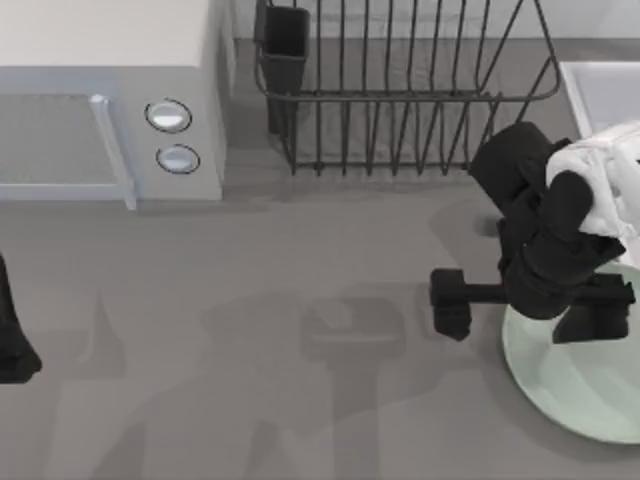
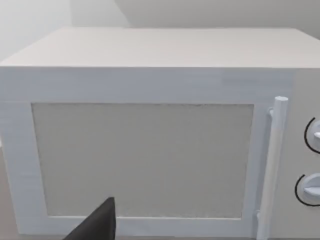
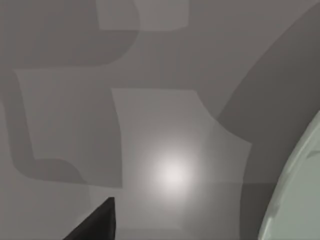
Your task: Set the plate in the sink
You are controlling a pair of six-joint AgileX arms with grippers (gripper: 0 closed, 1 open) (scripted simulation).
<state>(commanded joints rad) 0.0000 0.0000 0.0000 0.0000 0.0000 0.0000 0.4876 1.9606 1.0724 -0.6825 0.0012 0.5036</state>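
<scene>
The pale mint-green plate [image 1: 585, 385] lies flat on the table at the front right, cut off by the right edge of the top view. Its rim [image 3: 295, 195] also shows in the right wrist view. My right gripper [image 1: 520, 310] hovers over the plate's left rim, open, with nothing between its fingers; one dark fingertip [image 3: 97, 222] shows above bare table. The sink [image 1: 600, 95], a light basin with a raised rim, sits at the back right, partly behind the right arm. My left gripper [image 1: 12, 345] is parked at the left edge.
A white microwave [image 1: 110, 100] stands at the back left, its door [image 2: 142, 160] shut in front of the left wrist camera. A black wire dish rack [image 1: 400, 90] stands at the back middle, just left of the sink. The grey tabletop [image 1: 300, 300] lies between them.
</scene>
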